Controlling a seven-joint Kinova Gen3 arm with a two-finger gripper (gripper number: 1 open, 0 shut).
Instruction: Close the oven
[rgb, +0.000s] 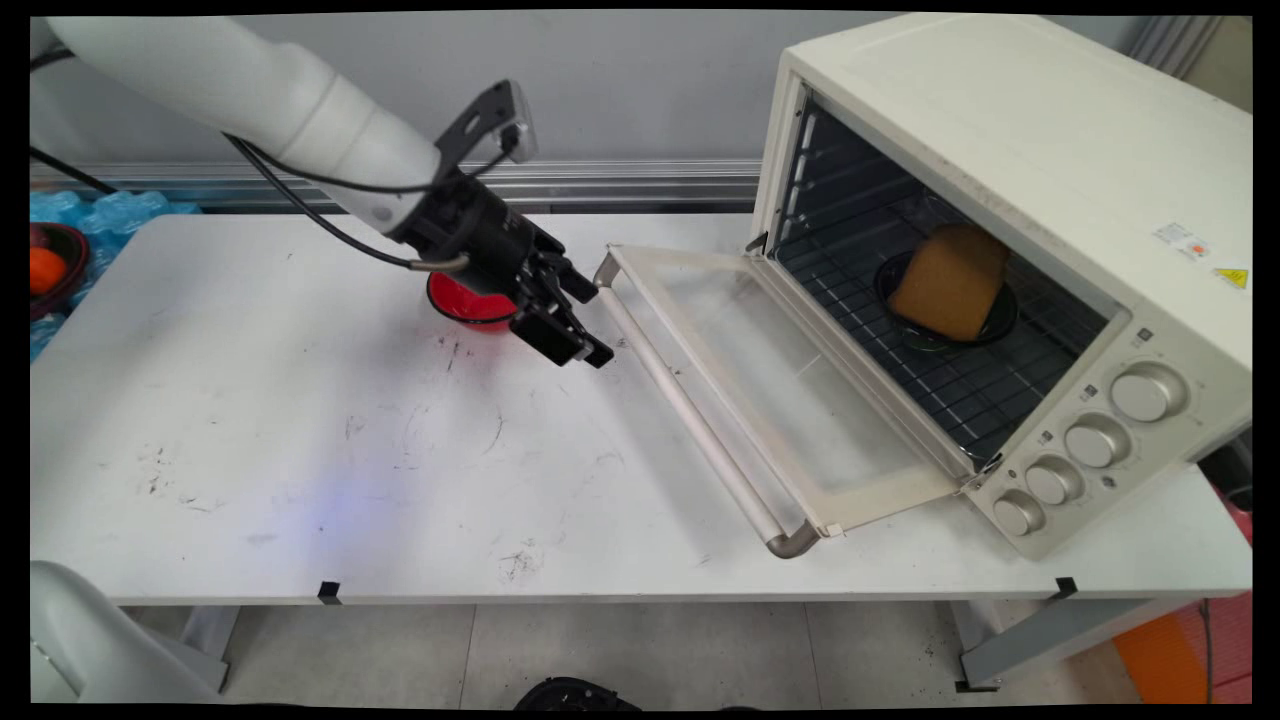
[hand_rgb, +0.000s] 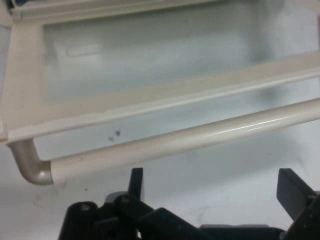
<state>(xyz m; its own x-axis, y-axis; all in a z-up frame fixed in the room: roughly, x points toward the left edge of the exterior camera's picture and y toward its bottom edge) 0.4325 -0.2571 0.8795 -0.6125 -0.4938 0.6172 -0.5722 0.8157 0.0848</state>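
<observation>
Cream oven door handle (hand_rgb: 165, 142) before spread hand (hand_rgb: 212, 187)

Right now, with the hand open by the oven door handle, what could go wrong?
1. The hand sits close to the handle at its far end, so pushing there may twist the open door or slip off.
2. The red bowl lies right behind the wrist; a back-swing could knock it.
3. The bread leans on its dark dish; a hard door slam might tip it.

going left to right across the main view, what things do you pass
dark bowl with an orange → red bowl → gripper → door handle → oven door → bread on a black dish → oven knobs
</observation>
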